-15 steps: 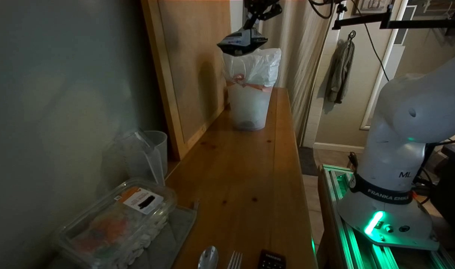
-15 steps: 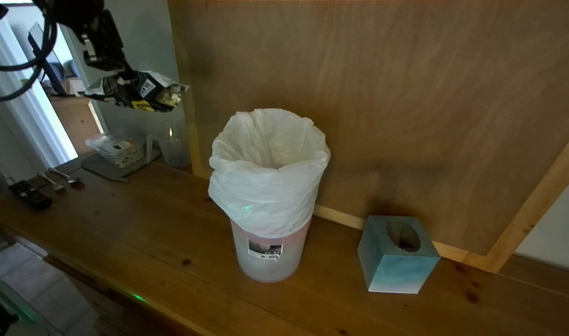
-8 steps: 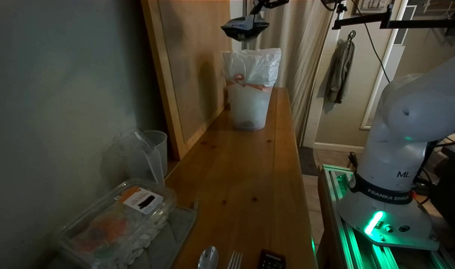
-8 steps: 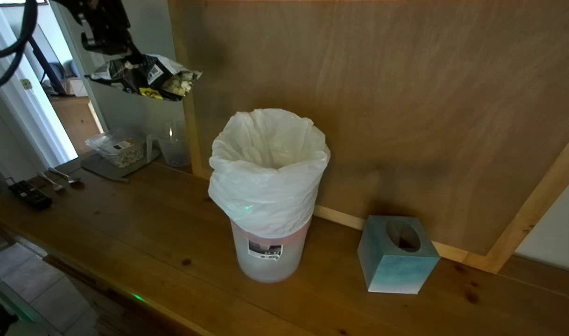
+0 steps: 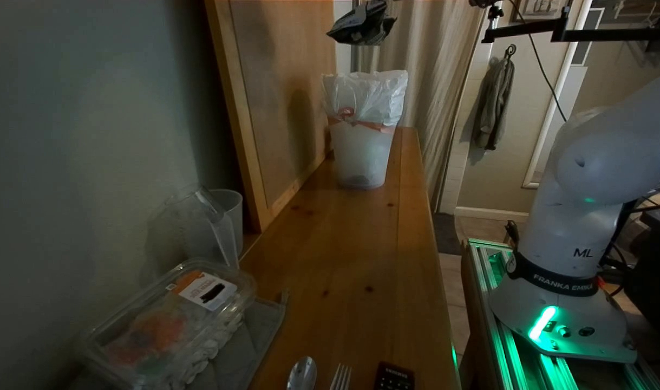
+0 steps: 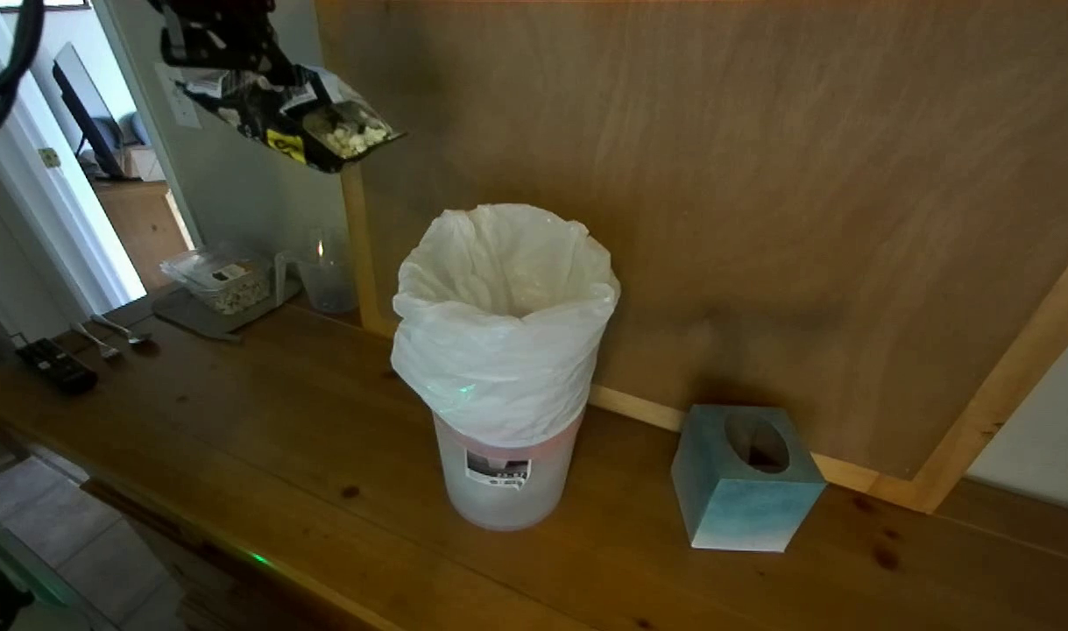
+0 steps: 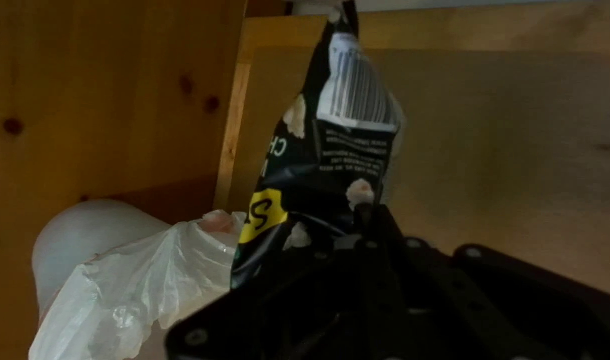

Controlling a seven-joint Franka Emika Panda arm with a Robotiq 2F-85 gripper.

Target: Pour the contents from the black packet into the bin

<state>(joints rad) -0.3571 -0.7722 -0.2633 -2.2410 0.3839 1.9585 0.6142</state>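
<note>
The black packet [image 6: 258, 118], with a yellow patch and a barcode, is held in the air, up and to the left of the bin in an exterior view. Its open end tilts down toward the bin and shows pale popcorn-like pieces [image 6: 356, 138] inside. The packet also shows in an exterior view [image 5: 360, 26] and the wrist view [image 7: 340, 160]. My gripper [image 6: 278, 72] is shut on the packet's upper side; in the wrist view its fingertips [image 7: 371, 214] pinch an edge. The bin [image 6: 503, 377], translucent with a white liner, stands upright; it also shows in the wrist view [image 7: 97, 232].
A blue tissue box [image 6: 748, 499] stands beside the bin. A wooden panel [image 6: 717, 202] rises behind it. At the counter's other end are a clear food tub [image 5: 167, 319], a clear jug [image 5: 227, 216], a spoon [image 5: 302, 374], a fork [image 5: 340, 377] and a remote [image 5: 393, 377].
My gripper has raised the packet and carried it toward the bin. The packet's open end has tipped further down, showing more of the pieces inside. The bin has not moved.
</note>
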